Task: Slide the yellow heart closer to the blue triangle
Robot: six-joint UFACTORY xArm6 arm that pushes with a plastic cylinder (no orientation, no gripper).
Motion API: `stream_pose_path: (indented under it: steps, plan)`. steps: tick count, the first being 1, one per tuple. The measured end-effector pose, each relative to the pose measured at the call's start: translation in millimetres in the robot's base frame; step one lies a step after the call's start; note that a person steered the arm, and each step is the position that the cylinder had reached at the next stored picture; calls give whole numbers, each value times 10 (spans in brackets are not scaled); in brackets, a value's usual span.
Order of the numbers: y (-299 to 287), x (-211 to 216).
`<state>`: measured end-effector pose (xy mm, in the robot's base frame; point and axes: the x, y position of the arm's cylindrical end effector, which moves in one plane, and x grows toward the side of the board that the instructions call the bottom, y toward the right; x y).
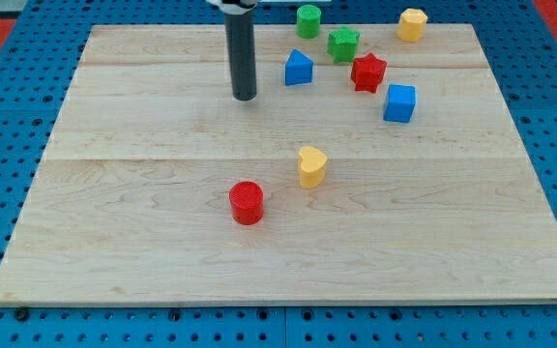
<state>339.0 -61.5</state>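
Observation:
The yellow heart [311, 165] lies near the board's middle. The blue triangle [299, 68] sits toward the view's top, well above the heart. My tip [246, 97] rests on the board left of the blue triangle and up-left of the yellow heart, touching no block.
A red cylinder [247, 202] lies down-left of the heart. A red star [367, 72], a blue cube [399, 102], a green star [343, 43], a green cylinder [308, 19] and a yellow hexagon [411, 23] cluster at the top right. The wooden board [114, 242] sits on blue pegboard.

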Motion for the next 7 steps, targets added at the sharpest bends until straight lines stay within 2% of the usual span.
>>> stream_pose_path:
  steps: [1, 2, 3, 4, 5, 6, 7]
  plan:
    - [-422, 77]
    - [-415, 77]
    - [-544, 441]
    - [-651, 980]
    - [-138, 1757]
    - [609, 2136]
    - [1349, 2192]
